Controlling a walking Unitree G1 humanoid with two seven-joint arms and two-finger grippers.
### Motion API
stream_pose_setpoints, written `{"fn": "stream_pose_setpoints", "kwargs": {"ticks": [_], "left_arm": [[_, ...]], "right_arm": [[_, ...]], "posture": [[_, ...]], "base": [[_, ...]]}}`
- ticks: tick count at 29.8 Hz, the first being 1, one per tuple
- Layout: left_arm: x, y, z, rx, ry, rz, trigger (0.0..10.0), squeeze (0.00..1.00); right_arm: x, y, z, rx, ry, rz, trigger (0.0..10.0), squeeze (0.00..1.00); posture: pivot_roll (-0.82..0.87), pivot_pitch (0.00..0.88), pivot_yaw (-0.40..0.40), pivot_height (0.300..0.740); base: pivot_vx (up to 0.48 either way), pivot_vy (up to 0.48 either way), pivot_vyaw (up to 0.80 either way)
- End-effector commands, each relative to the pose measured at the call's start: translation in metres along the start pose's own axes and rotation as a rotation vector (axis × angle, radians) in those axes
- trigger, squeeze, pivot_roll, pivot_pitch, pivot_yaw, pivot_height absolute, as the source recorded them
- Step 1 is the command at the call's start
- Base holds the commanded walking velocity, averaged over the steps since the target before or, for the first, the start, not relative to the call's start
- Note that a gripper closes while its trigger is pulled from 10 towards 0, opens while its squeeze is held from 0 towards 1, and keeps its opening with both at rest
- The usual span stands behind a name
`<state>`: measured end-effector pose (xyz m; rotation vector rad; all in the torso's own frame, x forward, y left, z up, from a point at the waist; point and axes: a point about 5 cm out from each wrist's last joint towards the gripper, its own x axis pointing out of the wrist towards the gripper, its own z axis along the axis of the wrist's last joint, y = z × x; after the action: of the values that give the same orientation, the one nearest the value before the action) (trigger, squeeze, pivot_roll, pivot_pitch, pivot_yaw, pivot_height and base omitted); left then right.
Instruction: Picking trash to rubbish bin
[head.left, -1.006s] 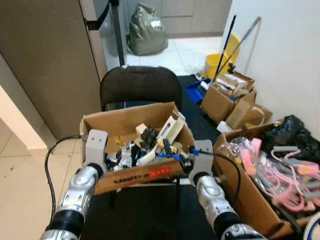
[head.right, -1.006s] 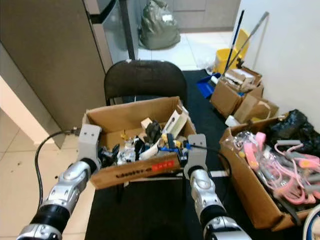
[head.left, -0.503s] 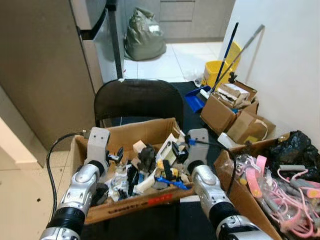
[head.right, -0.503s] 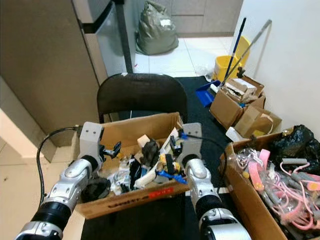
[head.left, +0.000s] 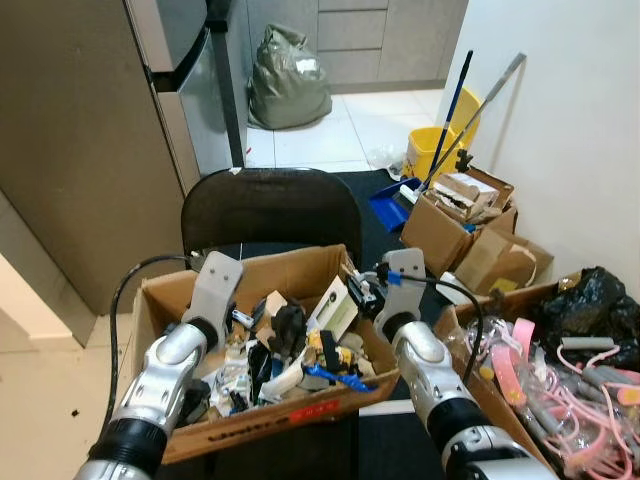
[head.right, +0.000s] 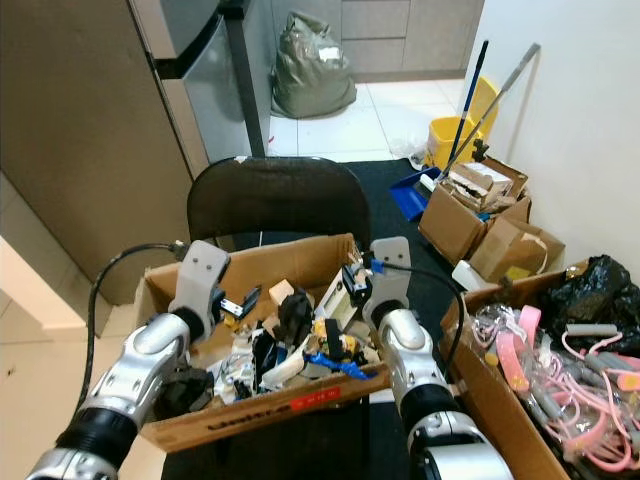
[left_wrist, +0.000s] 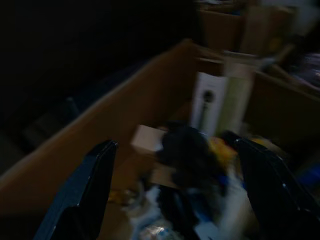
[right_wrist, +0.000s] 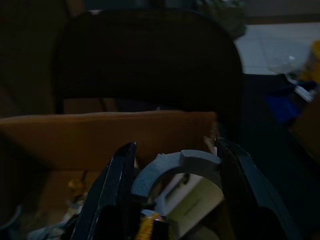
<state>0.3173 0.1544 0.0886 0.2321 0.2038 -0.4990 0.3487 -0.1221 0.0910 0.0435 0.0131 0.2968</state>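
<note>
Arms first: you have both reaching forward over the cardboard box (head.left: 250, 275) of trash that sits on the black chair (head.left: 270, 205). Your left end effector (left_wrist: 175, 200) hangs inside the box's left half above the jumble of trash (head.left: 285, 350); in its wrist view the two black fingers (left_wrist: 82, 195) stand wide apart with nothing between them. Your right end effector (right_wrist: 172, 200) sits at the box's right rear corner, just beside the white carton (head.left: 333, 305) that leans on the wall there. Its fingers (right_wrist: 112, 190) are spread, and a grey curved piece (right_wrist: 175, 165) lies across the gap between them — whether they actually grip it you cannot tell from these pictures.

Against a second ago, both arms have come forward — they were at the box's front corners, outside its near wall, and now they are over the contents. The head camera has tilted up as well, so the box sits lower in the eye views.

To your right on the floor stands a second carton (head.left: 470, 340) with pink exercise bands.
</note>
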Motion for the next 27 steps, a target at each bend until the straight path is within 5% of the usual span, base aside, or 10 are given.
{"fn": "stream_pose_setpoints", "kwargs": {"ticks": [1, 7, 17, 18, 19, 23, 24, 25, 26, 27], "left_arm": [[-0.003, -0.004, -0.001, 0.010, 0.015, -0.076, 10.0, 0.00], [-0.024, -0.019, -0.006, 0.086, 0.098, -0.362, 10.0, 0.00], [-0.034, -0.020, -0.003, 0.056, 0.119, -0.410, 10.0, 0.00], [-0.035, -0.020, -0.003, 0.055, 0.127, -0.415, 10.0, 0.00], [-0.035, -0.020, -0.003, 0.058, 0.133, -0.416, 10.0, 0.00], [-0.035, -0.021, -0.001, 0.057, 0.137, -0.420, 10.0, 0.00], [-0.035, -0.021, -0.001, 0.055, 0.138, -0.420, 10.0, 0.00], [-0.035, -0.021, -0.001, 0.055, 0.138, -0.420, 10.0, 0.00], [-0.035, -0.021, -0.001, 0.056, 0.139, -0.420, 10.0, 0.00], [-0.035, -0.021, -0.001, 0.057, 0.141, -0.420, 10.0, 0.00]], "right_arm": [[0.001, 0.007, -0.001, -0.003, 0.015, 0.043, 10.0, 0.00], [0.005, 0.032, -0.004, -0.053, 0.057, 0.234, 10.0, 0.00], [0.005, 0.060, -0.009, 0.003, 0.087, 0.399, 10.0, 0.00], [0.004, 0.061, -0.009, 0.026, 0.087, 0.412, 10.0, 0.07], [0.004, 0.062, -0.009, 0.051, 0.087, 0.423, 10.0, 1.00], [0.006, 0.060, -0.004, 0.066, 0.063, 0.394, 10.0, 1.00], [0.007, 0.057, -0.003, 0.072, 0.058, 0.371, 10.0, 0.87], [0.007, 0.057, -0.003, 0.072, 0.058, 0.371, 10.0, 0.87], [0.008, 0.056, -0.003, 0.077, 0.055, 0.356, 10.0, 0.00], [0.008, 0.053, -0.003, 0.077, 0.060, 0.338, 10.0, 0.00]], "posture": [[0.03, 0.075, 0.039, 0.740], [0.04, 0.076, 0.042, 0.740], [0.05, 0.083, 0.034, 0.740], [0.05, 0.084, 0.034, 0.740], [0.05, 0.084, 0.034, 0.740], [0.05, 0.082, 0.035, 0.740], [0.05, 0.082, 0.035, 0.740], [0.05, 0.082, 0.035, 0.740], [0.05, 0.080, 0.036, 0.740], [0.05, 0.079, 0.037, 0.740]], "base": [[0.000, 0.000, 0.00], [0.000, 0.000, 0.00], [0.000, 0.000, 0.00], [0.000, 0.000, 0.00], [0.000, 0.000, 0.00], [0.000, 0.000, 0.00], [0.000, 0.000, 0.00], [0.000, 0.000, 0.00], [0.000, 0.000, 0.00], [0.000, 0.000, 0.00]]}}
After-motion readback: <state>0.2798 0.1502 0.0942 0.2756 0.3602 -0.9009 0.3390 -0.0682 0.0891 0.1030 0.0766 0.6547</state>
